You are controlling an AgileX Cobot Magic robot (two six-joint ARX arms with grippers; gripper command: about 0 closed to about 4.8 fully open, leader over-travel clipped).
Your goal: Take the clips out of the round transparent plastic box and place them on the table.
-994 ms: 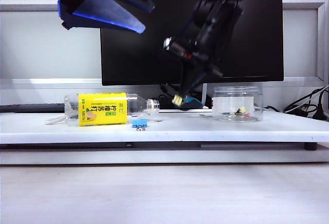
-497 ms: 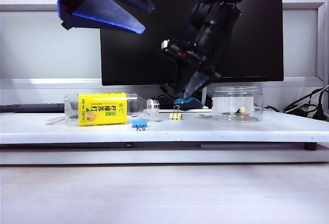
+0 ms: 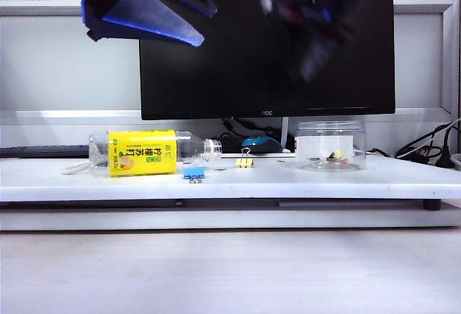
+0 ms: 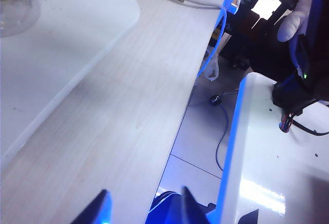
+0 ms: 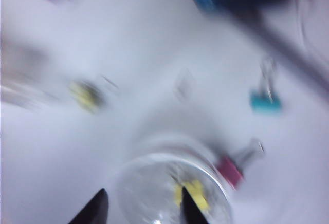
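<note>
The round transparent plastic box (image 3: 331, 145) stands on the white table (image 3: 230, 184) at the right, with small clips (image 3: 336, 156) inside. One pale-yellow clip (image 3: 245, 161) lies on the table left of the box, also seen in the right wrist view as the yellow clip (image 5: 87, 95). My right gripper (image 3: 310, 19) is a blur high in front of the monitor. In its wrist view the right gripper (image 5: 141, 208) is open and empty above the box (image 5: 154, 183), where a yellow clip (image 5: 194, 193) shows. My left gripper (image 3: 144, 11) hangs at the upper left, and its wrist view shows the left gripper (image 4: 144, 208) open and empty.
A clear bottle with a yellow label (image 3: 144, 153) lies at the table's left, a blue binder clip (image 3: 193, 173) in front of its neck. A black monitor (image 3: 266, 40) and a teal mouse (image 3: 259, 142) sit behind. A pink clip (image 5: 231, 170) shows by the box's rim.
My right gripper opened and let the yellow clip drop onto the table left of the box, then rose up in front of the monitor. The left arm has stayed still.
</note>
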